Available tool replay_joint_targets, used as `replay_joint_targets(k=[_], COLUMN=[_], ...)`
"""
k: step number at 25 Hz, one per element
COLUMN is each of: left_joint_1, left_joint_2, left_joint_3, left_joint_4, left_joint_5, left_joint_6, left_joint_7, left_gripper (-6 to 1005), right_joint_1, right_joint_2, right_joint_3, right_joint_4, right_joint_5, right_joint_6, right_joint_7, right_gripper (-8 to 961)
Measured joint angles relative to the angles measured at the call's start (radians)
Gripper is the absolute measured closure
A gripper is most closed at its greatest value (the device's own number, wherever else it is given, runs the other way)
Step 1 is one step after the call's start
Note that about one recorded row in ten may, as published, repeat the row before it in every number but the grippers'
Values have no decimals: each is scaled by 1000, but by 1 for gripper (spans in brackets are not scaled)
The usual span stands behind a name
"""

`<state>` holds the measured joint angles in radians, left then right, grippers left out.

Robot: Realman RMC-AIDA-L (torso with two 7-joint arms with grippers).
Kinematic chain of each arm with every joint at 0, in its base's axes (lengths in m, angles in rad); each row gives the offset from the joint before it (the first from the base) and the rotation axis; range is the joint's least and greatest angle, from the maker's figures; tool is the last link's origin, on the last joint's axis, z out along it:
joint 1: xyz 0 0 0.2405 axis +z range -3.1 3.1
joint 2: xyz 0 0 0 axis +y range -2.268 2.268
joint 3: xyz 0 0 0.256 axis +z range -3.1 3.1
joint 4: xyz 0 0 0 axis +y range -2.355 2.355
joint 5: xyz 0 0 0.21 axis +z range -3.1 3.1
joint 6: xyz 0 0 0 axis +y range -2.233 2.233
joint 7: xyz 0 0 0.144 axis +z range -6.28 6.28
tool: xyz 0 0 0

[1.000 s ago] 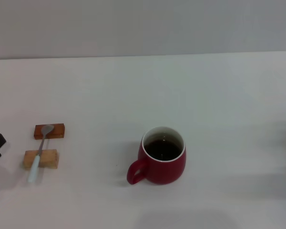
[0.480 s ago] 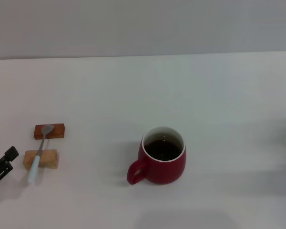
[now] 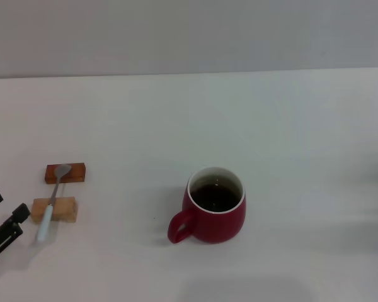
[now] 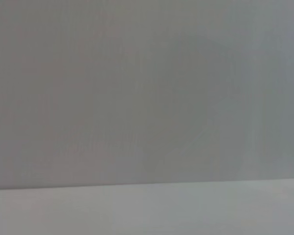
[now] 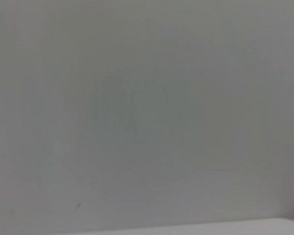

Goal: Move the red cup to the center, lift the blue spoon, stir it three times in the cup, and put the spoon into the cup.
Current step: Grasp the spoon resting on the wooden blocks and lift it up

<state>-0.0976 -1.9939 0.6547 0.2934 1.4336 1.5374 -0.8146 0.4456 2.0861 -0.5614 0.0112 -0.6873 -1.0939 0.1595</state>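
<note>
Left gripper (image 3: pixel 1 220), fingers apparently spread, sits at table edge beside blue spoon (image 3: pixel 51 202).

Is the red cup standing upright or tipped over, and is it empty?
Upright and not empty: the red cup stands with its white rim facing up, and dark liquid fills the inside.

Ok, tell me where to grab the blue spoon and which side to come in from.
Grip the blue spoon on its pale handle, probably best from above, fingers either side of it. It lies bridged across two wooden blocks, bowl on the far one, handle end overhanging the near one, so there is room beneath. The left gripper, open just beside that end, is nearest.
</note>
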Motion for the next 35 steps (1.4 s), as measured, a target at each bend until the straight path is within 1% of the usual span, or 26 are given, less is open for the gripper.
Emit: replay_joint_targets(k=[4, 7, 10, 14, 16, 22, 28, 35], left_joint_1=[2, 5, 9, 15, 20, 36, 37, 38], left_joint_2=[-3, -9, -12, -13, -15, -27, -35, -55], left_joint_3=[0, 0, 0, 0, 0, 5, 23, 25], left_joint_4=[-4, -5, -5, -6, -7, -7, -7, 0], left_joint_5=[13, 18, 18, 18, 18, 18, 19, 45], left_joint_6=[0, -2, -3, -4, -4, 4, 3, -15], left_joint_7=[0, 0, 0, 0, 0, 0, 4, 19], left_gripper=[321, 321, 322, 323, 323, 322, 322, 323], right_joint_1=[2, 2, -4, -16, -20, -20, -18, -18], right_joint_2=[-1, -1, -1, 0, -1, -3, -4, -5], right_joint_3=[63, 88, 102, 141, 157, 170, 170, 170], right_joint_4=[-1, 0, 5, 31, 38, 37, 34, 33], right_joint_5=[0, 0, 0, 0, 0, 0, 0, 0], right_joint_6=[-28, -73, -144, -273, -310, -287, -266, -249], right_joint_7=[0, 1, 1, 1, 1, 1, 0, 0], right_gripper=[953, 953, 953, 953, 954, 954, 953, 954])
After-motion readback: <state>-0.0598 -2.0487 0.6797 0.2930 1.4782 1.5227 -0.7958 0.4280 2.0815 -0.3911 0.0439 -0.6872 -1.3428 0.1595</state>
